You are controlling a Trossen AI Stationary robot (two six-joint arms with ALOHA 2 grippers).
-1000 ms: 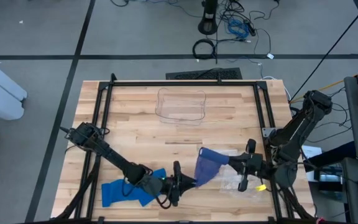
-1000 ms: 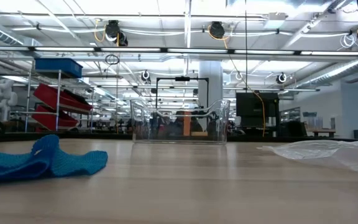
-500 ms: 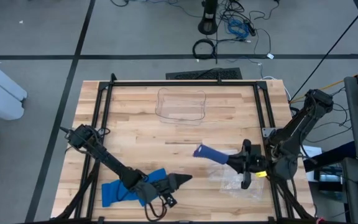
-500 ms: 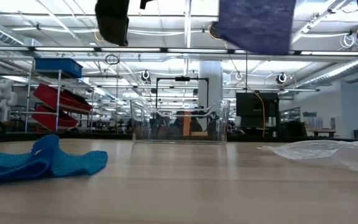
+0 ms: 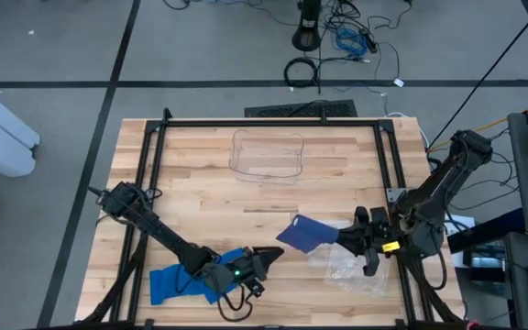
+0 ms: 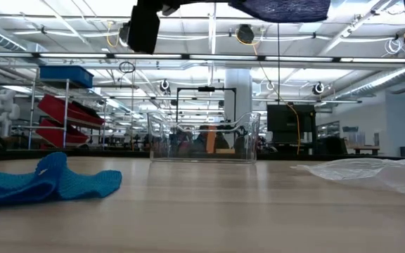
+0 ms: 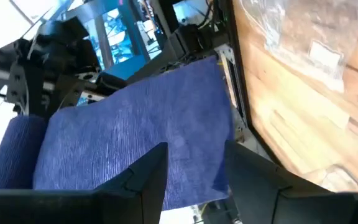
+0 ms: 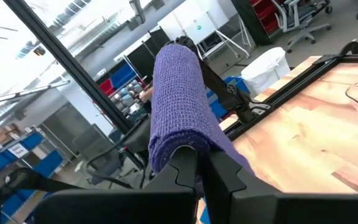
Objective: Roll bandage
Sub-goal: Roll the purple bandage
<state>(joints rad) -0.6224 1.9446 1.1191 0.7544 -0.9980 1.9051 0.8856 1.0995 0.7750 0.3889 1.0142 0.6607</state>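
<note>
Light butcher-block wooden table (image 5: 200, 202). Clear rectangular plastic bin (image 5: 267, 154) at the far middle. Crumpled bright-blue knit cloth (image 5: 177, 281) at the near left. Dark-blue ribbed knit bandage (image 5: 306, 235) hangs raised above the near right, pinched by the right gripper (image 5: 348, 237), jaws pressed together. Left gripper (image 5: 268, 252), jaws spread, points toward the bandage, apart from it.

Bandage (image 6: 287, 8) cut by top edge

Bandage (image 5: 305, 234): dark purple-blue, fine ribbed weave (ribbing clearest in left wrist view). Cloth (image 5: 186, 280): bright blue, knitted. Table (image 5: 209, 174): pale wood planks. Bin (image 5: 268, 154): clear. Tools: black.
</note>
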